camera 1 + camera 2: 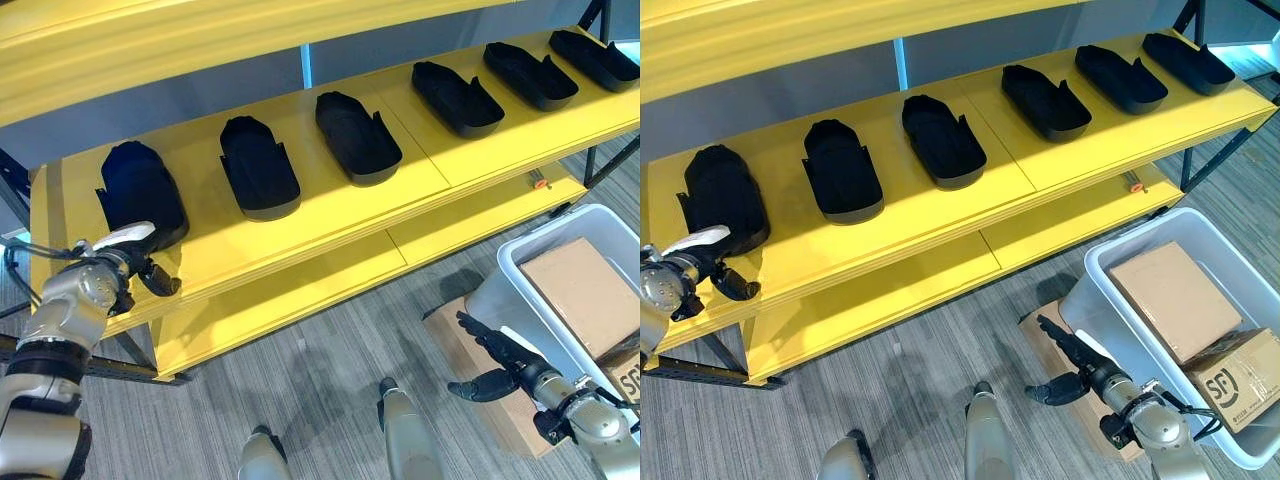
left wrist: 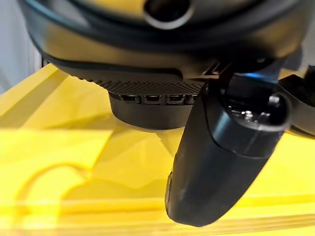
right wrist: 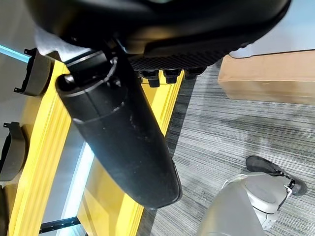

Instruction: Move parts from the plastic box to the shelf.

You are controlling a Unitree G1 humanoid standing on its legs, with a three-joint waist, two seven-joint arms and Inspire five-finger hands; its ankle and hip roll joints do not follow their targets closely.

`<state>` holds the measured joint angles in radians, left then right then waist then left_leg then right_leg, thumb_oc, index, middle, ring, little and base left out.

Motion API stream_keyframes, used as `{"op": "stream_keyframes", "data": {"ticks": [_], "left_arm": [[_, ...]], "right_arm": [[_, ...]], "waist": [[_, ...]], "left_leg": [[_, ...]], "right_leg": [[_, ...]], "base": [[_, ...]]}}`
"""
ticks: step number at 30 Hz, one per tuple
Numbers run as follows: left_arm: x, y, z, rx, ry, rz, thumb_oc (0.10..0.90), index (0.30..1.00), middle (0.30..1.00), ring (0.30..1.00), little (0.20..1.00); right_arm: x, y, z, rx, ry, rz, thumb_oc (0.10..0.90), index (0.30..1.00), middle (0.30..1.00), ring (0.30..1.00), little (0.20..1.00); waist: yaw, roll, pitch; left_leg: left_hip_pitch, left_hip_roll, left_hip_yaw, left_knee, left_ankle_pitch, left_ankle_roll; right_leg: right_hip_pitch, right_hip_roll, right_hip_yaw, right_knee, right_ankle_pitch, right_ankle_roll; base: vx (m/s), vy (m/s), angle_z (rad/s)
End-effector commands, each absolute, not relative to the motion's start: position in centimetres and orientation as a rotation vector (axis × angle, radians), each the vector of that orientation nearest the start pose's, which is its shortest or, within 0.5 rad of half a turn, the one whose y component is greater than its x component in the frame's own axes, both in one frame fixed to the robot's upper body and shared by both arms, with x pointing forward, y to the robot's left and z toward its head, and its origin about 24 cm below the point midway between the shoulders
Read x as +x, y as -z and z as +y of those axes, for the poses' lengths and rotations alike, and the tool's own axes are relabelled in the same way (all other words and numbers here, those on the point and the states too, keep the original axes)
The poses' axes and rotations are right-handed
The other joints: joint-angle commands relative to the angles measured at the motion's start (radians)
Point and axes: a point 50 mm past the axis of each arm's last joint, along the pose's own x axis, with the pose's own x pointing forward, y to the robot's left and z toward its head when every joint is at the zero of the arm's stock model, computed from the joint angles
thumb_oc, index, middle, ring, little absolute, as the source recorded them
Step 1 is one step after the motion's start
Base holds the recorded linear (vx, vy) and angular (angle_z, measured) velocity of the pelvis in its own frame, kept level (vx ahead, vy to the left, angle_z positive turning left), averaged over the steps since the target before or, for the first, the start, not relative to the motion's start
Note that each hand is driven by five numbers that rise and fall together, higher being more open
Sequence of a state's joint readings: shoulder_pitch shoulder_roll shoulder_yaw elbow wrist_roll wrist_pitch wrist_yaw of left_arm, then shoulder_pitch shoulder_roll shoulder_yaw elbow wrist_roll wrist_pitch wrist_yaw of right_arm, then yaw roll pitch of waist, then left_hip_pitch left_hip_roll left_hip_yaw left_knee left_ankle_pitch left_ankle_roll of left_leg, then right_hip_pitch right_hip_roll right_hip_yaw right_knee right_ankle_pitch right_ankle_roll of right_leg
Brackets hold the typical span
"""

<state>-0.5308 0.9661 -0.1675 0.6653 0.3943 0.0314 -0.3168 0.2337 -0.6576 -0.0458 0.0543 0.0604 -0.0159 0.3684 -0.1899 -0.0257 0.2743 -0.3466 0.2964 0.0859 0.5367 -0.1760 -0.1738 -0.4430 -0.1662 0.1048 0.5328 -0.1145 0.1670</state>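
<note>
Several black shell-shaped parts lie in a row on the yellow shelf (image 1: pixel 330 215). The leftmost part (image 1: pixel 140 190) sits near the shelf's left end. My left hand (image 1: pixel 135 262) hovers at the shelf's front edge just in front of that part, fingers relaxed and holding nothing; its thumb (image 2: pixel 221 157) shows over the yellow board. The white plastic box (image 1: pixel 520 262) stands at the right with cardboard boxes (image 1: pixel 585 290) inside. My right hand (image 1: pixel 500 365) hangs low beside the box's left wall, open and empty.
Other parts (image 1: pixel 258 165) (image 1: pixel 357 135) (image 1: pixel 457 97) fill the shelf toward the right. A lower yellow shelf board (image 1: pixel 300 300) juts out beneath, with a small orange item (image 1: pixel 540 183) on it. A cardboard (image 1: pixel 462 345) carton stands on the grey carpet under the box.
</note>
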Motion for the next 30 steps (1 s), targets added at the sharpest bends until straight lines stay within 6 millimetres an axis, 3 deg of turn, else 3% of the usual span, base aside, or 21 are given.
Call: {"op": "stream_keyframes", "data": {"ticks": [1, 10, 16, 23, 24, 25, 27, 28, 30], "left_arm": [[29.6, -16.0, 39.2, 1.289, -0.136, 0.462, 0.900, 1.000, 1.000, 1.000, 1.000], [29.1, -15.0, 39.3, 1.246, -0.140, 0.470, 0.900, 1.000, 1.000, 1.000, 1.000], [29.2, -15.6, 39.2, 1.225, -0.175, 0.420, 0.900, 1.000, 1.000, 1.000, 1.000], [30.7, -18.5, 37.3, 1.165, -0.283, 0.166, 0.900, 1.000, 1.000, 1.000, 1.000], [30.9, -19.0, 36.8, 1.158, -0.284, 0.124, 0.900, 1.000, 1.000, 1.000, 1.000], [31.5, -20.8, 35.1, 1.135, -0.295, -0.027, 0.900, 1.000, 1.000, 1.000, 1.000], [31.5, -20.8, 35.1, 1.134, -0.296, -0.027, 0.900, 1.000, 1.000, 1.000, 1.000], [31.3, -22.2, 34.1, 1.113, -0.331, -0.152, 0.900, 1.000, 1.000, 1.000, 1.000], [31.3, -22.2, 34.1, 1.113, -0.332, -0.151, 0.900, 1.000, 1.000, 1.000, 1.000]], "right_arm": [[20.6, -5.2, -29.0, -0.558, -0.232, 0.229, 0.900, 1.000, 1.000, 1.000, 1.000], [20.8, -5.3, -28.9, -0.553, -0.229, 0.226, 0.900, 1.000, 1.000, 1.000, 1.000], [20.9, -5.3, -28.9, -0.560, -0.227, 0.222, 0.900, 1.000, 1.000, 1.000, 1.000], [21.3, -5.3, -28.7, -0.581, -0.215, 0.206, 0.900, 1.000, 1.000, 1.000, 1.000], [21.3, -5.4, -28.7, -0.579, -0.213, 0.202, 0.900, 1.000, 1.000, 1.000, 1.000], [21.3, -5.7, -28.8, -0.573, -0.206, 0.179, 0.900, 1.000, 1.000, 1.000, 1.000], [21.4, -5.7, -28.7, -0.574, -0.206, 0.178, 0.900, 1.000, 1.000, 1.000, 1.000], [21.3, -6.0, -28.7, -0.565, -0.200, 0.155, 0.900, 1.000, 1.000, 1.000, 1.000], [21.3, -6.0, -28.7, -0.566, -0.201, 0.155, 0.900, 1.000, 1.000, 1.000, 1.000]], "waist": [[0.013, -0.010, -0.071], [0.014, -0.013, -0.071], [0.016, -0.014, -0.073], [0.020, -0.016, -0.080], [0.021, -0.016, -0.080], [0.022, -0.016, -0.080], [0.021, -0.016, -0.083], [0.021, -0.017, -0.081], [0.020, -0.016, -0.083]], "left_leg": [[-0.047, 0.027, -0.015, 0.025, 0.027, 0.030], [-0.045, 0.026, -0.015, 0.022, 0.030, 0.029], [-0.045, 0.027, -0.016, 0.025, 0.027, 0.030], [-0.044, 0.022, -0.016, 0.017, 0.036, 0.032], [-0.043, 0.021, -0.017, 0.016, 0.036, 0.032], [-0.038, 0.021, -0.019, 0.020, 0.028, 0.032], [-0.041, 0.020, -0.019, 0.013, 0.036, 0.033], [-0.038, 0.021, -0.021, 0.013, 0.035, 0.032], [-0.038, 0.021, -0.021, 0.011, 0.036, 0.032]], "right_leg": [[0.099, -0.059, -0.013, -0.063, -0.002, 0.003], [0.103, -0.060, -0.017, -0.066, 0.001, 0.001], [0.102, -0.059, -0.016, -0.064, 0.001, 0.001], [0.107, -0.061, -0.021, -0.072, 0.005, 0.000], [0.109, -0.061, -0.021, -0.073, 0.005, 0.000], [0.116, -0.061, -0.024, -0.067, -0.004, 0.000], [0.113, -0.061, -0.024, -0.073, 0.004, 0.000], [0.118, -0.061, -0.025, -0.073, 0.001, -0.002], [0.118, -0.061, -0.025, -0.074, 0.002, -0.002]], "base": [[0.00, 0.000, 0.00], [0.00, 0.000, 0.00], [0.00, 0.000, 0.00], [0.00, 0.000, 0.00], [0.00, 0.000, 0.00], [0.00, 0.000, 0.00], [0.00, 0.002, 0.02], [0.00, 0.000, 0.00], [0.00, 0.000, 0.00]]}}
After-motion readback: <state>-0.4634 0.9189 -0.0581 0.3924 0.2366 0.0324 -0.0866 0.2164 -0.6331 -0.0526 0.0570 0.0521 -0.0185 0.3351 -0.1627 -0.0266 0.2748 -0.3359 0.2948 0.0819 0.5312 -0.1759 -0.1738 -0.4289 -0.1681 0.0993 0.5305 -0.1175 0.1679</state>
